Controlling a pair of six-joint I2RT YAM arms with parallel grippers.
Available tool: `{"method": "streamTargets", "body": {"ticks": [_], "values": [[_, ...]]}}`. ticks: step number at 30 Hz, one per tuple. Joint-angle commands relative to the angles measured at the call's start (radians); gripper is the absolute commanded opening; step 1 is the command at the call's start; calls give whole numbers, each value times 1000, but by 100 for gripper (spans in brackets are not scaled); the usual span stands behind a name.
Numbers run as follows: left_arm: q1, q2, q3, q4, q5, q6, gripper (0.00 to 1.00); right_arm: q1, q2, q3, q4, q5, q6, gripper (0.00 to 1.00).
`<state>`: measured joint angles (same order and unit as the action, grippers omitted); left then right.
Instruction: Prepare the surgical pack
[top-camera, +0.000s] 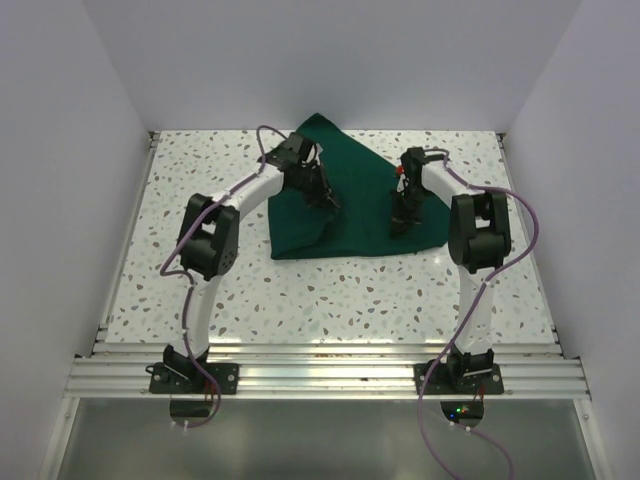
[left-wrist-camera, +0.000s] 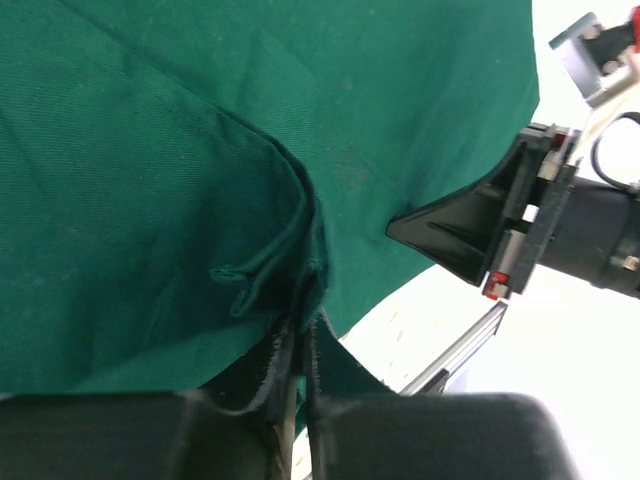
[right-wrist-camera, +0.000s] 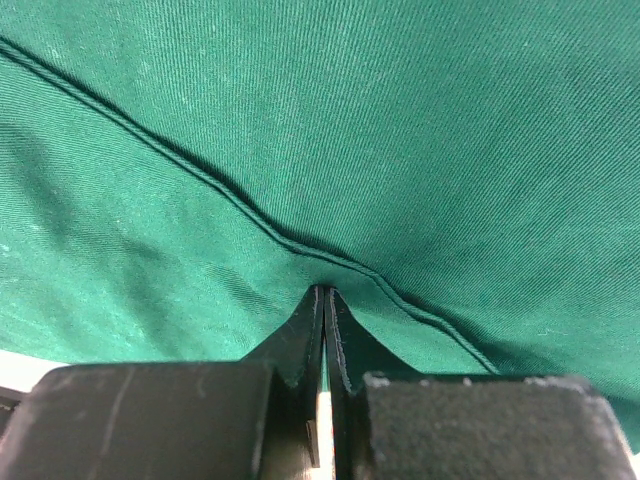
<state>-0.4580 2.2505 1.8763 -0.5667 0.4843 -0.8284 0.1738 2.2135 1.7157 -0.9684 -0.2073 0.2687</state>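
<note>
Top external: left hand (left-wrist-camera: 300, 335) pinches a fold of the green cloth (top-camera: 355, 212) beneath it, right hand (right-wrist-camera: 322, 300) pinches its hem; move only the left, keeping the stretch between them slack

Your overhead view: the surgical pack (top-camera: 360, 190) lies rumpled toward the counter's (top-camera: 330, 290) twelve o'clock side; left gripper (top-camera: 326, 196) meets it at nine o'clock, right gripper (top-camera: 398, 226) at four o'clock.
</note>
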Motion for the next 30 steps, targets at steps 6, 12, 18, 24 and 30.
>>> {"method": "streamTargets", "body": {"ticks": [6,12,18,24,30], "values": [[-15,-14,98,-25,21,80,38,10,38,12,10,-15,6,0],[5,-133,75,-94,-93,265,46,24,-104,45,95,-56,49,2],[116,-343,-298,49,-32,284,29,111,-106,94,285,-333,121,4],[154,-419,-526,149,131,281,2,173,-8,139,433,-547,269,2],[154,-453,-674,182,143,281,0,174,-5,35,494,-598,283,1]]}}
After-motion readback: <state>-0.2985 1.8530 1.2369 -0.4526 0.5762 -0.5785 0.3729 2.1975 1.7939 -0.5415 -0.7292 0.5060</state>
